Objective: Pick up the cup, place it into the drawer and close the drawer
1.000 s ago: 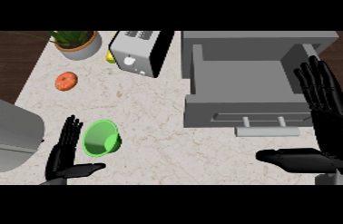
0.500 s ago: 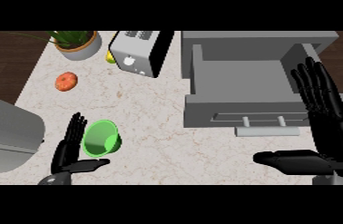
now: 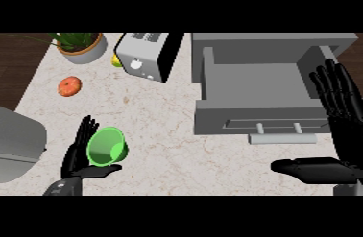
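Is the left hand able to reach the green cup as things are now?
Probably yes. The left hand sits right beside the green cup, its straight fingers along the cup's left side and its thumb below it. Nothing stands between them on the counter.

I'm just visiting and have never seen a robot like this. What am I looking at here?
One picture, taken from a humanoid robot's head, looking steeply down at a kitchen counter. The black shapes are its hands. The left hand is open beside a green cup, fingers straight, not gripping it yet. The right hand rests open at the right edge, holding nothing. Also there: an open grey drawer, a toaster, a potted plant and an orange-red fruit.
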### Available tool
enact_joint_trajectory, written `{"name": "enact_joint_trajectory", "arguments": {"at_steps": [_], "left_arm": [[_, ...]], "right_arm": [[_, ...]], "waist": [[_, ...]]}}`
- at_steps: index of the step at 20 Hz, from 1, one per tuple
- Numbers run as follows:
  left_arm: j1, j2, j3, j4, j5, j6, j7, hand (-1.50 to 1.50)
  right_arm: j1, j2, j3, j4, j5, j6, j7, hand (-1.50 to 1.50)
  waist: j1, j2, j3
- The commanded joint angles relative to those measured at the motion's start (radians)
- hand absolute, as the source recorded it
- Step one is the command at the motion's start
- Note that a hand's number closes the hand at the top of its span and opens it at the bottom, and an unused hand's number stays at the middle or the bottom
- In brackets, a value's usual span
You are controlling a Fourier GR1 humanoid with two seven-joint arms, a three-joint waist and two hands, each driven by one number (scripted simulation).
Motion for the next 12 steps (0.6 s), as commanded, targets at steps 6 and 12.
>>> {"name": "enact_joint_trajectory", "arguments": {"at_steps": [6, 12], "left_arm": [[-0.033, -0.025, -0.014, 0.001, 0.014, -0.194, -0.085, -1.5], [-0.037, -0.028, -0.033, -0.02, 0.027, -0.308, -0.065, 1.5]], "right_arm": [[0.009, 0.009, 0.01, -0.021, -0.003, -0.004, 0.036, -1.5], [-0.003, 0.003, 0.006, 0.01, -0.004, 0.01, 0.002, -1.5]], "waist": [[-0.006, 0.001, -0.005], [-0.005, 0.001, -0.005]]}}
